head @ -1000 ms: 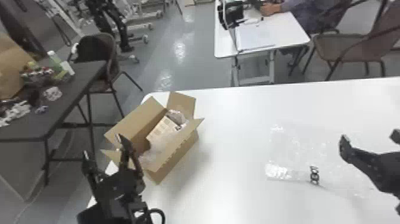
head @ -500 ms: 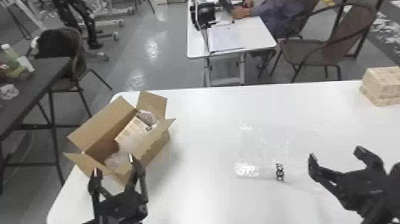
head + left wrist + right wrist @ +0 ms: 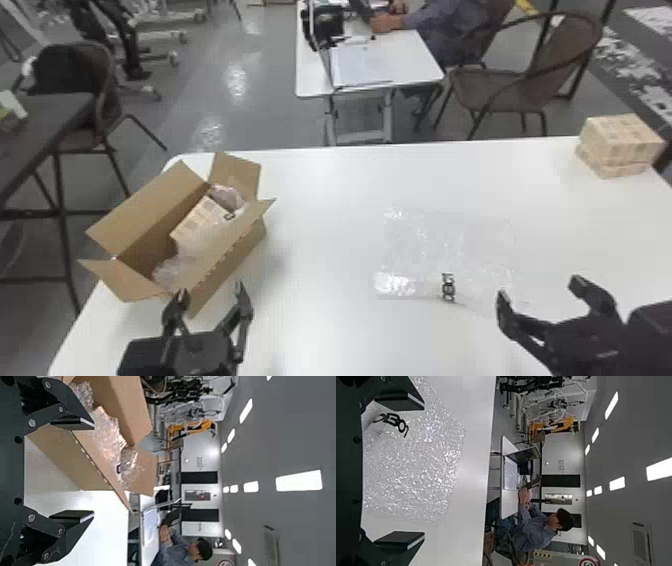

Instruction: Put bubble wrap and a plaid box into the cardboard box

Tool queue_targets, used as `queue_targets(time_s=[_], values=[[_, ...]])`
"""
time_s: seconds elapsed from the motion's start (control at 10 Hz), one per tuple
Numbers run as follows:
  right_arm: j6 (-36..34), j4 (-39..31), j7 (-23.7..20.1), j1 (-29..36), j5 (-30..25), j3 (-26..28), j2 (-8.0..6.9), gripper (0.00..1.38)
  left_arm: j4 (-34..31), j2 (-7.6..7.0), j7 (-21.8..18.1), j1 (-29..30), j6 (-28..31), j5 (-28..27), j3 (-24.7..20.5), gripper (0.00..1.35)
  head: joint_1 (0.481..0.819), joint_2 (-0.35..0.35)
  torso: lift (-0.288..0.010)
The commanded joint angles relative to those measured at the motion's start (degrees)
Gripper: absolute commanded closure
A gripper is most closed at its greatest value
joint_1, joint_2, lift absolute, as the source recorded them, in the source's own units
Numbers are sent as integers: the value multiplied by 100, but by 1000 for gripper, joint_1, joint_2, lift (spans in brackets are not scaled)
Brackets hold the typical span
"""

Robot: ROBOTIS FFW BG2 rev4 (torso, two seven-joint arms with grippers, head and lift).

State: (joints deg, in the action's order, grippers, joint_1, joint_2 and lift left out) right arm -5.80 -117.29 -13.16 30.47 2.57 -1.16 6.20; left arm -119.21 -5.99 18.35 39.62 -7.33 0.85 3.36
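Bubble wrap [image 3: 425, 245] lies flat on the white surface [image 3: 325, 200], a clear sheet with dark print along its near side, just to the left of my right pincer [image 3: 540, 290]. That pincer has its two fingers spread wide with nothing gripped; from the wrist, the right pincer [image 3: 424, 471] looks out over the sheet.

Across the surface, well to the left of the sheet, the cardboard box [image 3: 235, 267] sits at a slant with its flaps up and out. Inside it I see a plaid box [image 3: 197, 220], partly covered by crumpled wrap [image 3: 197, 250]. My left pincer [image 3: 211, 292] is at the near end of the carton, its fingers partly open and holding nothing; I can't tell whether one brushes the near flap [image 3: 125, 282].

Farther out, at the far right corner of the surface, more plaid boxes [image 3: 620, 142] are stacked. Beyond the edge there's a small white table [image 3: 410, 60], and a brown chair [image 3: 495, 90] to its right.
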Motion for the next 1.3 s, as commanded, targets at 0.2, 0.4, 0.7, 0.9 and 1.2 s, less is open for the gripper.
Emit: queue_targets(time_s=[0.2,0.4,0.7,0.9,1.2], values=[[-53,-145,-38,424,-46,142,-58,148,-58,309,151,415,-146,-182,-72,476,695,139,-108],[79,-180,6,618,-125,283,-286,148,39,614,494,626,-586,-472,-98,476,695,142,-108],[114,-162,-3,627,-134,300,-313,148,39,537,854,670,-630,-560,42,476,695,143,-108],[149,-145,-3,618,-143,291,-348,148,39,177,1259,608,-577,-481,271,483,695,147,-108],[176,-127,-3,600,-169,300,-383,148,39,-43,1443,564,-577,-393,385,483,695,137,-108]])
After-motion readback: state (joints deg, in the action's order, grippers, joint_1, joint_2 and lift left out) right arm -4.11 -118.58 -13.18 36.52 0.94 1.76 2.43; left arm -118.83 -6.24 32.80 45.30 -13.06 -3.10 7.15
